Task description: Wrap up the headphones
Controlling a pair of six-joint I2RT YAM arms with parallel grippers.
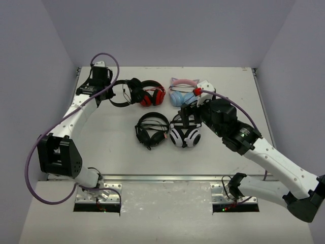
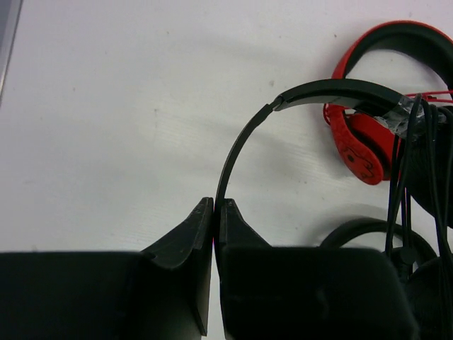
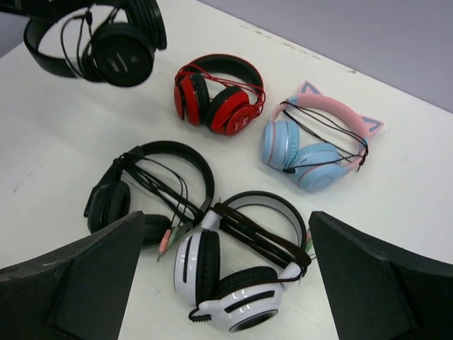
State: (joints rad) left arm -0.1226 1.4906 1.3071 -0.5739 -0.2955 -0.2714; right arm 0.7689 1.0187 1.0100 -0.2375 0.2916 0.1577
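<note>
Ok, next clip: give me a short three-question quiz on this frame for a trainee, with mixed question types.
1. True or false: the right gripper is shut.
2. The left gripper grips the black headphones by: A) a cup, B) the headband, C) the cable.
3. How many pairs of headphones does the right wrist view show?

Key
1. False: its fingers stand wide apart, holding nothing.
2. B.
3. Five: the held black pair, the red pair, the pink-and-blue cat-ear pair, the black headset and the white headset.
</note>
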